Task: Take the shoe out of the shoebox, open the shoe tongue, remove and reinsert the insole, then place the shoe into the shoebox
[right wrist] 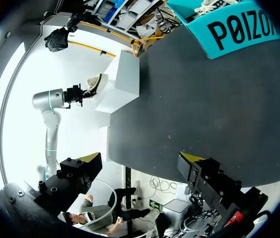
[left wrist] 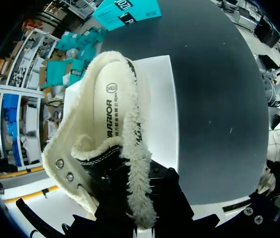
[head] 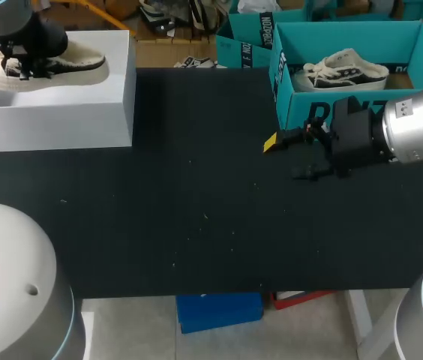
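- Shoe out of the shoebox: held by the left gripper just above a white block at the far left of the table.
- Long axis runs side to side across the table, along the block's length. Toe points to the table's left edge, heel and open collar toward the middle.
- Low-cut, with a black upper over a white sole and a pale rubber toe, thick cream fleece around the whole opening.
- From the left wrist: pale insole lying flat inside with dark print down its length, black tongue just ahead of the gripper, metal eyelets along the flap beside it.
- Left gripper holds the lace end of the shoe, a strip of the fleece edge running in under it.
- Right gripper hangs over bare table just in front of the shoebox, fingers spread wide with nothing between them.
- Shoebox teal, lid off, at the far right, well apart from the block. Holds a second sneaker, black and white with white laces.
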Tool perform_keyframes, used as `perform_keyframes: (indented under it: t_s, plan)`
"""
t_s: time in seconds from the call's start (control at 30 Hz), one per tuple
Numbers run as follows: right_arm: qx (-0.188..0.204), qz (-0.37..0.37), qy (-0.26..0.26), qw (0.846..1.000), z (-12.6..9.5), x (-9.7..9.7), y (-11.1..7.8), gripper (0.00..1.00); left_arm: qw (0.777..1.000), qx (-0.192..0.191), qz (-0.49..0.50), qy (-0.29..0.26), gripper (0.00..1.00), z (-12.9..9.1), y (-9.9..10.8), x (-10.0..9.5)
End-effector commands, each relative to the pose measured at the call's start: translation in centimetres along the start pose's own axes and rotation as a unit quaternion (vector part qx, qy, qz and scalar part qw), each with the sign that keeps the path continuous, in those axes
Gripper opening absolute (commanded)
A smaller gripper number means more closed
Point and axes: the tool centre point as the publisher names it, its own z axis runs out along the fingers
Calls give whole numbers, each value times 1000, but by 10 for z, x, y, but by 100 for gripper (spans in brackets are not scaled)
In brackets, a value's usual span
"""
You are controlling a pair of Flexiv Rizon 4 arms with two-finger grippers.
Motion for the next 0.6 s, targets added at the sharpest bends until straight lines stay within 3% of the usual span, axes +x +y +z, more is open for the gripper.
perform_keyframes:
  t_s: [0.03, 0.6]
  plan:
    - [0, 0, 0, 1000, 1, 0, 0, 100, 1000, -1, -2, -1, 0, 10, 6, 0]
    - [0, 0, 0, 1000, 1, 0, 0, 100, 1000, -22, 8, 12, 0, 62, 20, -4]
